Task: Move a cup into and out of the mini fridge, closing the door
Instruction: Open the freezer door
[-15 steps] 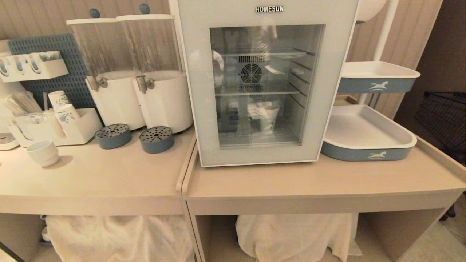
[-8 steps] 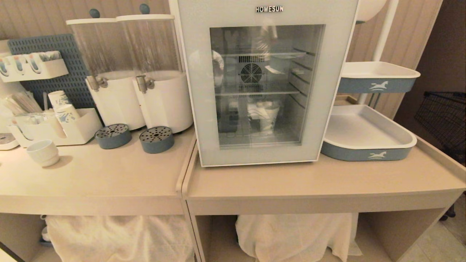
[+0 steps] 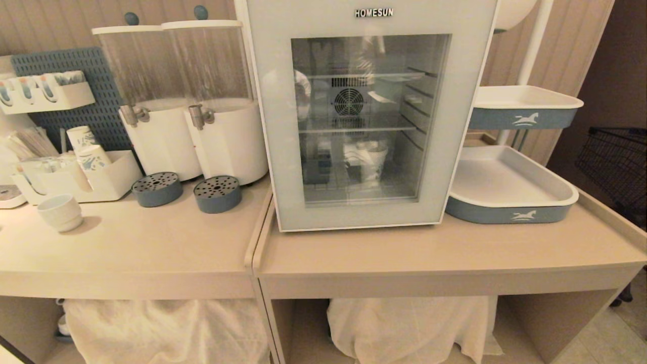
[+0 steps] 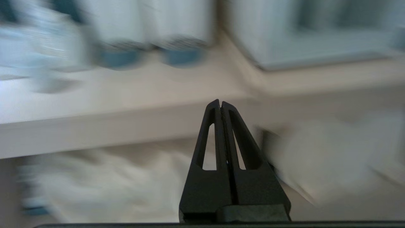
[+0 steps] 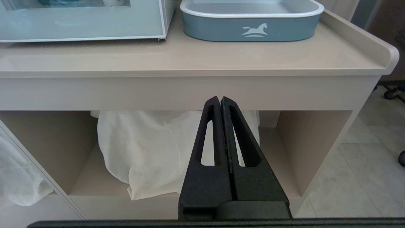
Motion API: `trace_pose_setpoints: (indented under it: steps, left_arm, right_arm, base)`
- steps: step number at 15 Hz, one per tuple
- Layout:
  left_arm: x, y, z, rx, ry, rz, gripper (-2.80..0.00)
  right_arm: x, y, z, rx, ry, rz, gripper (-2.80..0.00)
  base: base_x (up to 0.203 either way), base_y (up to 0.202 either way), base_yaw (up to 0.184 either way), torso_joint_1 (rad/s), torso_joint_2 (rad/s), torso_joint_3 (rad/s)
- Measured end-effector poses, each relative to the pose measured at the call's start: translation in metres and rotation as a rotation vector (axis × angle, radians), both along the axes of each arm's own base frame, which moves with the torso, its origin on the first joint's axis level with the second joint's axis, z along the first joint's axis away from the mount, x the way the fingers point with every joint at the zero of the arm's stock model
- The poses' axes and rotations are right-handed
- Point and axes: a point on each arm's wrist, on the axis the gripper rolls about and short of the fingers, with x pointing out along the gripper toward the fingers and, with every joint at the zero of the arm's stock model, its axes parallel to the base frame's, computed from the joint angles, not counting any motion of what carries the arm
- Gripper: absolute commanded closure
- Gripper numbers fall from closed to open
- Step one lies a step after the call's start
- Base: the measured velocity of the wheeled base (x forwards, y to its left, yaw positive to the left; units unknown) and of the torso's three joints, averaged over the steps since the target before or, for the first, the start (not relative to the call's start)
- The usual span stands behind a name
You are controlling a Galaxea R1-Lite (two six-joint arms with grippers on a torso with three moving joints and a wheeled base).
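Standing upright inside the fridge, on its bottom wire shelf behind the closed door: the cup, long axis vertical, mouth pointing up, slightly right of the fridge's middle and below the rear fan. Showing only dimly through the glass, so no logo readable. Sitting on the right counter, the fridge itself, front facing the camera, door handle side not discernible. Lying just right of the fridge: a blue-and-white tray. Standing just left of the fridge: two drink dispensers, with round drip cups in front. Resting well left of the fridge: a squat mug. Hanging low in front of the counter edge, left of the fridge: left gripper, fingers pressed together, gripping nothing. Hanging below the counter edge, under the fridge's right corner and the tray: right gripper, likewise pressed closed and empty.
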Motion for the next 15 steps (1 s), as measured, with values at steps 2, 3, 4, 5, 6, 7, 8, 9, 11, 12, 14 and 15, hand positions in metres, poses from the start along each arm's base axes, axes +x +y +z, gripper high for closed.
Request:
trace_pose_setpoints:
  steps: [2,3,4,5,6,7,8,9,11,12,14,15]
  left_arm:
    - [-0.002,-0.001,0.003,-0.013,0.046,-0.057,0.0]
    - [-0.002,-0.001,0.004,-0.017,0.052,-0.039,0.0]
    - [-0.001,-0.001,0.004,-0.02,0.054,-0.026,0.0]
    - [0.0,0.0,0.005,-0.024,0.058,-0.023,0.0]
    - [0.002,0.0,0.006,-0.033,0.067,-0.023,0.0]
    - [0.003,0.0,0.007,-0.044,0.077,-0.023,0.0]
    - [0.005,0.0,0.01,-0.052,0.08,-0.023,0.0]
    - [0.006,0.0,0.012,-0.057,0.09,-0.024,0.0]
    - [0.011,0.0,0.017,-0.071,0.12,-0.029,0.0]
    - [0.014,0.0,0.018,-0.086,0.138,-0.033,0.0]
    - [0.018,0.0,0.021,-0.1,0.161,-0.044,-2.8]
    - [0.022,0.0,0.024,-0.108,0.169,-0.059,-2.8]
  right_arm:
    - [0.0,0.0,0.0,0.0,0.0,0.001,0.0]
    - [0.0,0.0,0.0,0.0,0.001,0.0,0.0]
    - [0.0,0.0,0.0,0.0,0.002,0.0,0.0]
    - [0.0,0.0,0.0,0.0,0.002,0.0,0.0]
    - [0.0,0.0,0.0,0.0,0.003,0.0,0.0]
    - [0.0,0.0,0.0,0.0,0.0,0.0,0.0]
    - [0.0,0.0,0.0,0.0,0.001,0.0,0.0]
    - [0.0,0.0,0.0,0.0,0.0,0.0,0.0]
    - [0.0,0.0,0.0,0.0,0.0,0.0,0.0]
    - [0.0,0.0,0.0,0.001,0.0,0.0,0.0]
    - [0.0,0.0,0.0,0.0,0.0,0.0,0.0]
    - [0.0,0.0,0.0,0.0,0.0,0.0,0.0]
  base:
    - [0.0,0.0,0.0,0.0,0.0,0.0]
    - [0.0,0.0,0.0,0.0,0.0,0.0]
    - [0.0,0.0,0.0,0.0,0.0,0.0]
    - [0.0,0.0,0.0,0.0,0.0,0.0]
    - [0.0,0.0,0.0,0.0,0.0,0.0]
    - [0.0,0.0,0.0,0.0,0.0,0.0]
    - [0.0,0.0,0.0,0.0,0.0,0.0]
    - [0.0,0.0,0.0,0.0,0.0,0.0]
    - [0.0,0.0,0.0,0.0,0.0,0.0]
    - [0.0,0.0,0.0,0.0,0.0,0.0]
    - [0.0,0.0,0.0,0.0,0.0,0.0]
    - [0.0,0.0,0.0,0.0,0.0,0.0]
